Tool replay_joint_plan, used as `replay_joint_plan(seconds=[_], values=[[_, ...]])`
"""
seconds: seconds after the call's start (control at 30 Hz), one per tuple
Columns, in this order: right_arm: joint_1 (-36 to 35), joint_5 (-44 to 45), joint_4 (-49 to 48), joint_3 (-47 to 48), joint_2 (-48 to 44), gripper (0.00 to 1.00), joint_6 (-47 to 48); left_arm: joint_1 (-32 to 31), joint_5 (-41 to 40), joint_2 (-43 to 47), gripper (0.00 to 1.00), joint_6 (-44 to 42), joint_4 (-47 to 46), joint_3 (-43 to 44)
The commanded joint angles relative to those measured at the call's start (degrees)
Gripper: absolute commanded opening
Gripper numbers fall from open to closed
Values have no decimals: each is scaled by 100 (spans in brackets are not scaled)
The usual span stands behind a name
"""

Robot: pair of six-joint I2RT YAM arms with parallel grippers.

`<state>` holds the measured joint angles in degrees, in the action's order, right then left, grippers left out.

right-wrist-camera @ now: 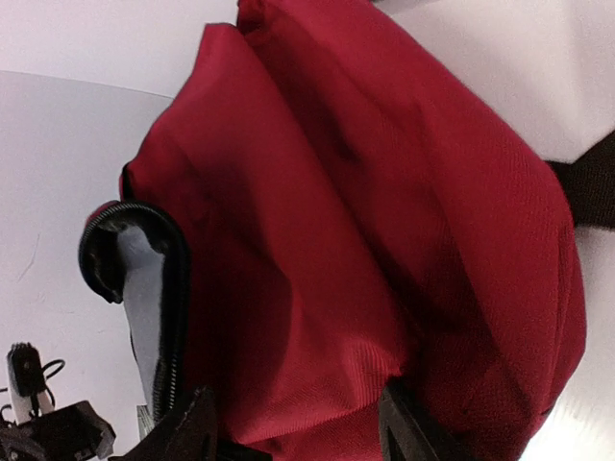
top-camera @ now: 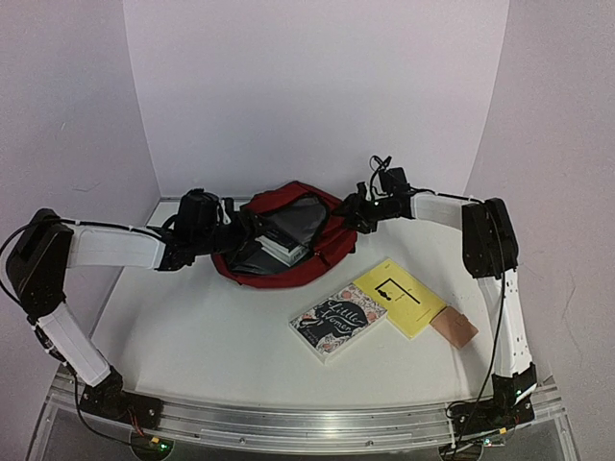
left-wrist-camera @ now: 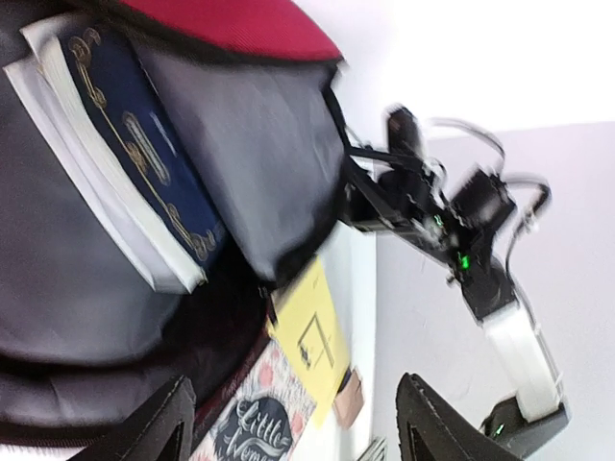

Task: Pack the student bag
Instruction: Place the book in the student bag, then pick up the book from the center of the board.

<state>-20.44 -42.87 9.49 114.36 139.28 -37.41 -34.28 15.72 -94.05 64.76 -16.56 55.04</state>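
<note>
Left gripper [left-wrist-camera: 298,427] stands open at nine o'clock of the student bag [top-camera: 283,277]; right gripper [right-wrist-camera: 293,432] gapes over its red fabric at three o'clock; a blue book [left-wrist-camera: 144,163] sits inside.

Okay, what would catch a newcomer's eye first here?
The dark red backpack at the table's far middle, gaping open with a blue book inside. The left arm and right arm meet at it from either side. Nearer, to its right, lie a Little Women book and a yellow booklet.

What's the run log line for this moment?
student bag: open, blue book inside | left gripper: open at mouth | right gripper: fabric between jaws, grip unclear | unpacked: Little Women book, yellow book
</note>
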Motion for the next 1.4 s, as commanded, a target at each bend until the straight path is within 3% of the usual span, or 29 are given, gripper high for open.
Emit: replay_joint_plan(seconds=[0.0, 0.2, 0.4, 0.6, 0.97, 1.37], values=[[-33, -12, 362, -418, -936, 68, 685, -431, -178, 529, 74, -478, 348, -482], [52, 123, 1332, -1811, -2202, 82, 2018, -1177, -435, 791, 75, -570, 516, -995], [57, 161, 1964, -3180, -2841, 83, 2953, -1797, -512, 409, 75, -320, 139, -1251], [47, 30, 2341, -3769, -3007, 79, 3448, -2149, -487, -226, 73, -136, -252, -1154], [-157, -195, 2461, -4263, -2891, 68, 3640, -2172, -150, -1000, 67, 87, -787, -931], [-474, -242, 2451, -4625, -2609, 61, 3679, -2146, -202, -1435, 60, -140, -681, -396]])
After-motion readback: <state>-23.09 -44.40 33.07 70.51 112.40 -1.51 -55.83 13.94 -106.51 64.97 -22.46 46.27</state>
